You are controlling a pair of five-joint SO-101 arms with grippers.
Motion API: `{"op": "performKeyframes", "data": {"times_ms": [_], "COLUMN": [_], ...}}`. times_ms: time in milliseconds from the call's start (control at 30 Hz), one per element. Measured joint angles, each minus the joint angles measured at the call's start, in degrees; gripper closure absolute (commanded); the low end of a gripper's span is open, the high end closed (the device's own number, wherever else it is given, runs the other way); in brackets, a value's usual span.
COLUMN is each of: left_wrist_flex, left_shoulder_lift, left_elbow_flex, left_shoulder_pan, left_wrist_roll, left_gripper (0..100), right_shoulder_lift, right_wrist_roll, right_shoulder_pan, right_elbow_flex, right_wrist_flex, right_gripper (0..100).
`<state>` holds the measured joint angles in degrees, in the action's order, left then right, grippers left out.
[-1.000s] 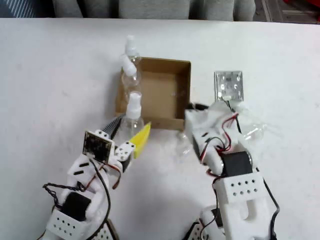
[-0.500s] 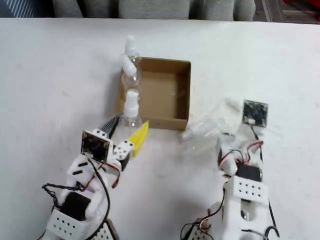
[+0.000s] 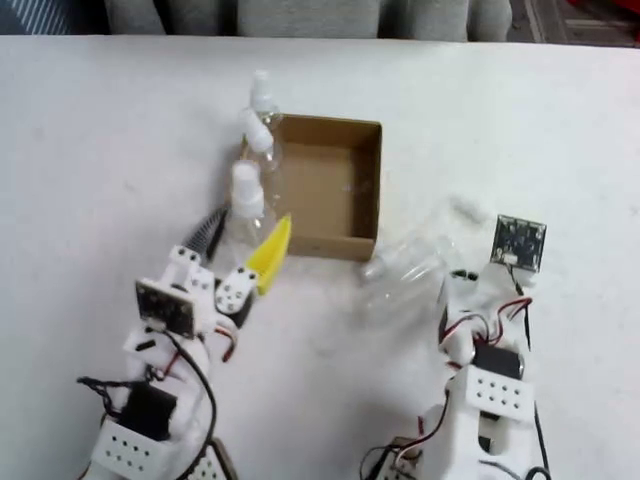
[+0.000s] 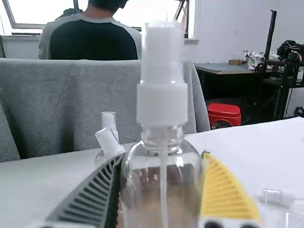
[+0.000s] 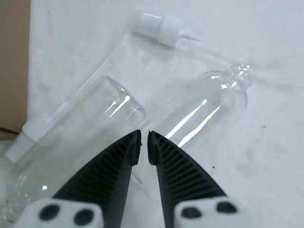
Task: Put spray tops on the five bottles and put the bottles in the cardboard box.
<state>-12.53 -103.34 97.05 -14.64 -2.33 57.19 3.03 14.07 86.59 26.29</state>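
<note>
yellow-and-black left gripper clamped on upright capped spray bottle, arm stretched toward cardboard box, right gripper pinched together, empty, angled down over lying clear bottles

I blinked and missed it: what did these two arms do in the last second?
The right fingers, shut and empty, drew back from beside the cardboard box. The left fingers, gripping a capped bottle, carried it slightly left and farther out. The box and the two capped bottles beside it stayed.
</note>
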Motion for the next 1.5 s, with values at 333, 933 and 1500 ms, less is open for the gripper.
{"op": "performKeyframes", "data": {"times_ms": [333, 933, 1500], "left_wrist_flex": [2.02, 4.13, 27.08], "left_shoulder_lift": [0.00, 28.57, 57.32], "left_elbow_flex": [-4.31, -25.41, -25.49], "left_shoulder_pan": [1.41, 1.41, 1.41], "left_wrist_roll": [0.00, 0.00, 0.00], "left_gripper": [97, 97, 97], "right_shoulder_lift": [0.00, 0.00, 0.00], "right_wrist_roll": [0.00, 0.00, 0.00], "right_shoulder_pan": [0.00, 0.00, -1.23], "right_elbow_flex": [2.90, 2.90, 6.07], "right_wrist_flex": [-5.80, -5.80, -9.93], "right_gripper": [98.3, 98.3, 98.3]}}
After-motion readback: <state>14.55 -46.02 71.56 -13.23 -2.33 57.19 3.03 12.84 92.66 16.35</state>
